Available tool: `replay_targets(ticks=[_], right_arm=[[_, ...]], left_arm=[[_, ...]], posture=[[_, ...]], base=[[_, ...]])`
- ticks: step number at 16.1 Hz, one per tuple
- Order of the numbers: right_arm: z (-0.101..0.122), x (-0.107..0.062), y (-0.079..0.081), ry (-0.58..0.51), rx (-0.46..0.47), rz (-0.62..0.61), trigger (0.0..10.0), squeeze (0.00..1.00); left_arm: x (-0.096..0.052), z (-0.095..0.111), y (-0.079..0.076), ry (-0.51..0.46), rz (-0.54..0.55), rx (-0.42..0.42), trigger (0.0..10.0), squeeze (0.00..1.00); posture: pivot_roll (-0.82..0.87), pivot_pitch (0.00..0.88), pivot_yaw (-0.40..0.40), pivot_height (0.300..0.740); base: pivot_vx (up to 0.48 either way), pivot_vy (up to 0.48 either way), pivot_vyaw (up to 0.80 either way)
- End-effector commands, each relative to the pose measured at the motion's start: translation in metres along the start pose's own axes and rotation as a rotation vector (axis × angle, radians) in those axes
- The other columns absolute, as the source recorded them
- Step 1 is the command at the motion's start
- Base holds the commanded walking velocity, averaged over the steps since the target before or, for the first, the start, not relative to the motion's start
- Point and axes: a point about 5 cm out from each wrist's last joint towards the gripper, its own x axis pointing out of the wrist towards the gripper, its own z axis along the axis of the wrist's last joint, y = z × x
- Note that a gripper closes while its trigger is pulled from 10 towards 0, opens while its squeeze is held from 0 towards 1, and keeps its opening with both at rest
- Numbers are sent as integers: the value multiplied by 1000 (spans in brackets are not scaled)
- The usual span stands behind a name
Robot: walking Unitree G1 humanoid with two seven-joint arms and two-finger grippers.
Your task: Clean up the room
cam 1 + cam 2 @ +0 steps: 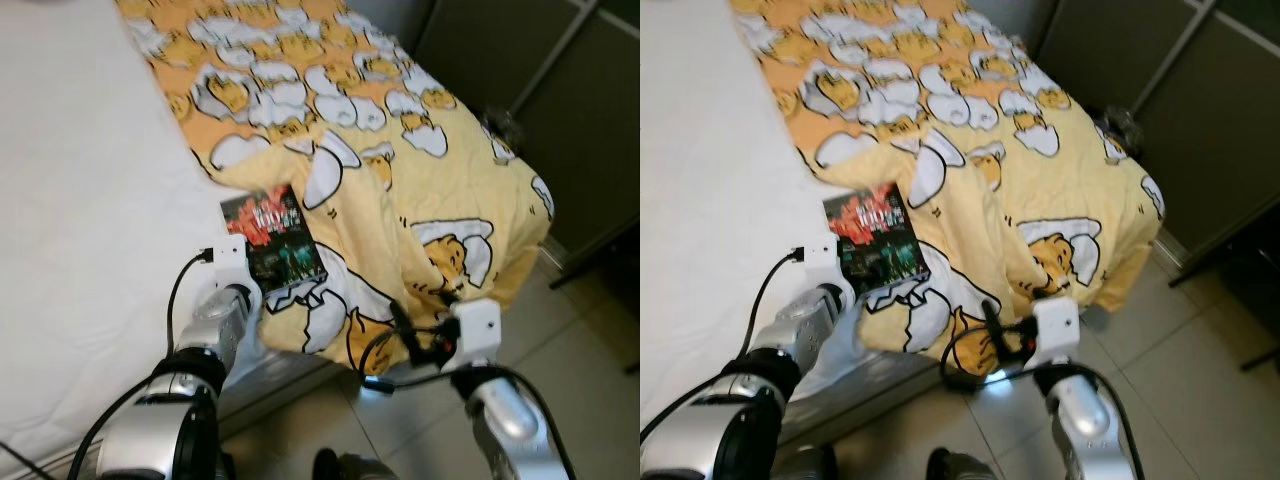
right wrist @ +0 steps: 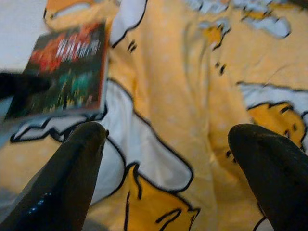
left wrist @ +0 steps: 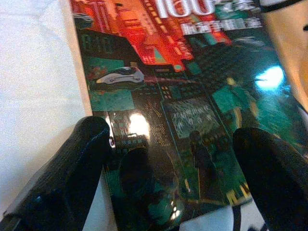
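A glossy book (image 1: pixel 272 240) with a dark red and green city cover lies flat on the bed, half on the white sheet (image 1: pixel 80 200) and half on the yellow cartoon blanket (image 1: pixel 400 170). My left gripper (image 3: pixel 171 139) is open right over the book's (image 3: pixel 183 96) near end, one finger (image 3: pixel 72 159) at its spine edge, the other (image 3: pixel 269 168) over the cover. My right gripper (image 2: pixel 166 139) is open above the blanket near the bed's edge, with nothing between its fingers; the book (image 2: pixel 67 72) lies off to its side.
The blanket hangs rumpled over the bed's corner down towards the tiled floor (image 1: pixel 580 330). Dark cabinet doors (image 1: pixel 540 80) stand beyond the bed on the right. Cables loop around both wrists.
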Motion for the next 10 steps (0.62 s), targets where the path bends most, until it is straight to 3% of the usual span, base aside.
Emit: replay_targets(ticks=[1, 4, 5, 6, 8, 10], right_arm=[[6, -6, -1, 4, -11, 7, 10000, 0], [7, -14, -3, 34, -8, 9, 10000, 0], [7, -15, -3, 40, -7, 9, 10000, 0], [6, -15, -4, 45, -7, 10, 10000, 0], [4, -14, -6, 60, -5, 10, 10000, 0], [0, -11, -10, 71, -4, 6, 10000, 0]], left_arm=[[1, -12, -9, 50, -14, -45, 10000, 0], [0, -21, -11, 89, 3, -84, 10000, 0], [0, -23, -12, 102, 4, -129, 9294, 0], [0, -25, -14, 112, -6, -197, 0, 0], [1, -24, -18, 91, -38, -365, 0, 0], [1, -23, -18, 66, -43, -462, 0, 0]], posture=[[-218, 215, -206, 740], [-229, 221, -214, 740], [-228, 217, -215, 740], [-229, 215, -215, 740], [-228, 201, -213, 740], [-223, 188, -211, 740]], base=[[0, 0, 0], [0, 0, 0], [0, 0, 0], [0, 0, 0], [0, 0, 0], [0, 0, 0]])
